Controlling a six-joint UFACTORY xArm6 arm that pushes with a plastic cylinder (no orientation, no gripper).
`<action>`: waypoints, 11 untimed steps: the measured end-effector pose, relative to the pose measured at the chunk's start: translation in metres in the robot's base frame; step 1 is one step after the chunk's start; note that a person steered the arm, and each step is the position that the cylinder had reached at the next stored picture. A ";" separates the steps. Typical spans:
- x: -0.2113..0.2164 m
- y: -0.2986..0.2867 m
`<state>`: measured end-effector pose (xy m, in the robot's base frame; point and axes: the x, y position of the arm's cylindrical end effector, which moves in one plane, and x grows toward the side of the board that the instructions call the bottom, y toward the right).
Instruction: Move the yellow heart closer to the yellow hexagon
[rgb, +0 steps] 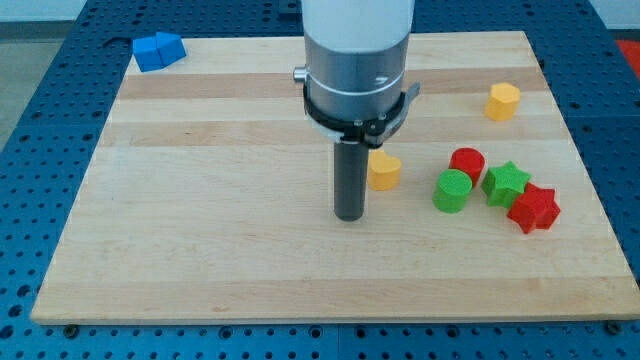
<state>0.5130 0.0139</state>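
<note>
Yellow heart (383, 171) sat near the middle of the counter (200, 250), a little right of centre in the frame, looking like a small, light, rigid plastic piece that would slide easily on the smooth wood and might spin if nudged off-centre. No claw was fitted, so nothing could be held; there was only the rod, and my tip (349, 216) rested just beside the heart, to its lower left, whether touching I could not tell. A push from that lower-left flank seemed the sensible contact. The yellow hexagon (503, 101) lay well apart toward the upper right. Right of the heart clustered a green cylinder (451, 191), red cylinder (467, 163), green star (506, 183) and red star (533, 209); blue blocks (158, 50) sat upper left.
</note>
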 end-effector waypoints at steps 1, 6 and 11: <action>-0.025 0.015; -0.078 0.083; -0.112 0.142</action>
